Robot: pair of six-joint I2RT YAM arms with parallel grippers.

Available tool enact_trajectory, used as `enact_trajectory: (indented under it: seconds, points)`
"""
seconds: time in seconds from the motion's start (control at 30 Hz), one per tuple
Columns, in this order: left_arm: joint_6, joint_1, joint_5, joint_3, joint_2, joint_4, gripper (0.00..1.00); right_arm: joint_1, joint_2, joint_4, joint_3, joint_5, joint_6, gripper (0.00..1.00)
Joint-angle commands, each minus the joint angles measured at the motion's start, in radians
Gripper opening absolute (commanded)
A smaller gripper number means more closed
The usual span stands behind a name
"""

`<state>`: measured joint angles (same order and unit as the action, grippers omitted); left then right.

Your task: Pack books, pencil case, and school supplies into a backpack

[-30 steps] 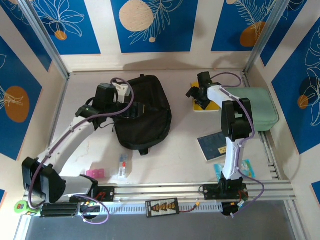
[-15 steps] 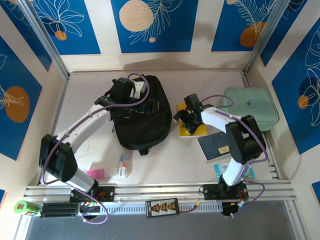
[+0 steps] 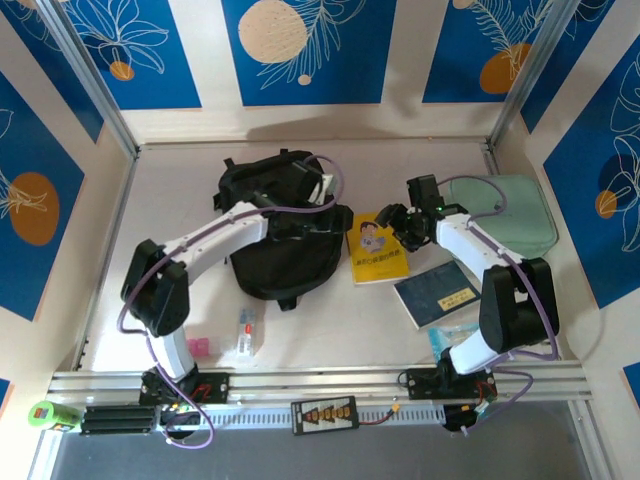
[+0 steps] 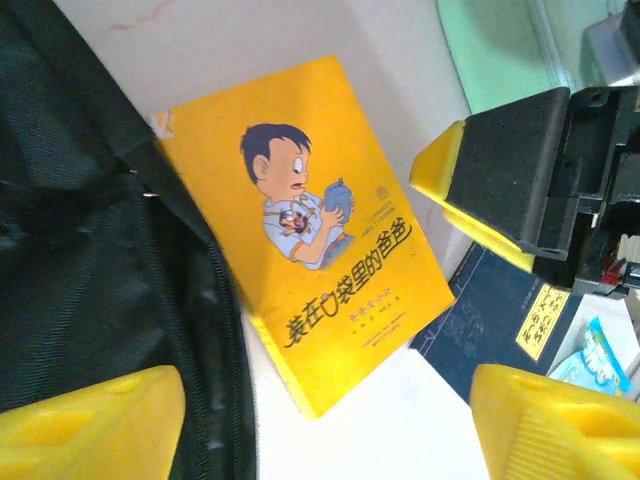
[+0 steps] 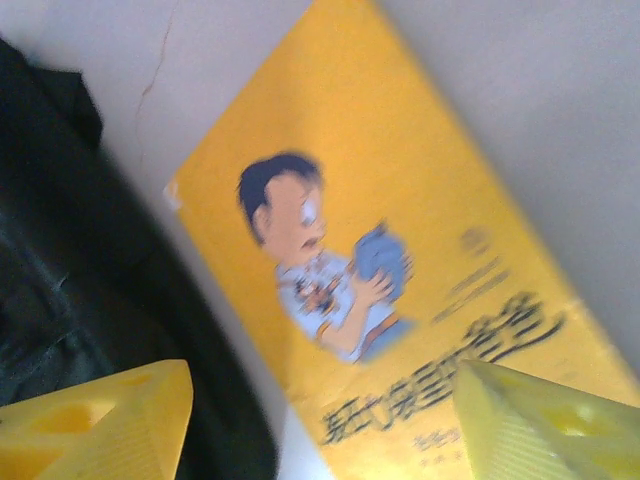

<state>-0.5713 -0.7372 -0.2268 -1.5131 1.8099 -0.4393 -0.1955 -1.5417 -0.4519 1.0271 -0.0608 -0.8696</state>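
From the top camera, the yellow book (image 3: 377, 252) is seen flat on the table (image 3: 180, 190). Its left edge lies just beside the backpack (image 3: 285, 245), and its long axis runs from far to near, slightly tilted. The right gripper (image 3: 398, 222) is held over the book's far right corner. The left gripper (image 3: 315, 208) is held over the backpack's right flank, just left of the book. The right arm is judged the nearer. The dark blue book (image 3: 435, 293) is laid further right, near the yellow one's near corner.

In the left wrist view, the left gripper (image 4: 320, 400) is shown released, with nothing grasped. One finger is set over the backpack (image 4: 80, 260) and the other beyond the yellow book (image 4: 320, 250), so the book's width is spanned (one corner appears tucked against the fabric).

In the right wrist view, the right gripper (image 5: 320, 400) is likewise spread, with nothing between its jaws. The yellow book (image 5: 400, 260) is stretched diagonally beneath it, and the backpack (image 5: 60, 260) is seen at its left.
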Motion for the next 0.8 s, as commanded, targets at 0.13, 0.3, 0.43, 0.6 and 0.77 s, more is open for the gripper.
enact_trajectory:
  seconds: [0.13, 0.3, 0.43, 0.6, 0.77]
  points:
    - [-0.022, -0.118, 0.117, -0.120, 0.135, -0.077, 0.63, 0.042, -0.087, -0.103, 0.033, -0.038, 0.232, 0.56]
    - [-0.020, -0.146, 0.115, -0.150, 0.214, -0.079, 0.60, 0.056, -0.128, -0.105, 0.019, -0.003, 0.256, 0.49]
    - [-0.008, -0.153, 0.150, -0.163, 0.259, -0.088, 0.56, 0.061, -0.145, -0.096, -0.005, 0.009, 0.237, 0.49]
    - [0.005, -0.153, 0.169, -0.164, 0.302, -0.111, 0.55, 0.058, -0.160, -0.096, -0.025, 0.016, 0.224, 0.49]
    - [0.059, -0.151, 0.248, -0.183, 0.335, -0.177, 0.55, 0.044, -0.166, -0.100, -0.033, 0.035, 0.212, 0.48]
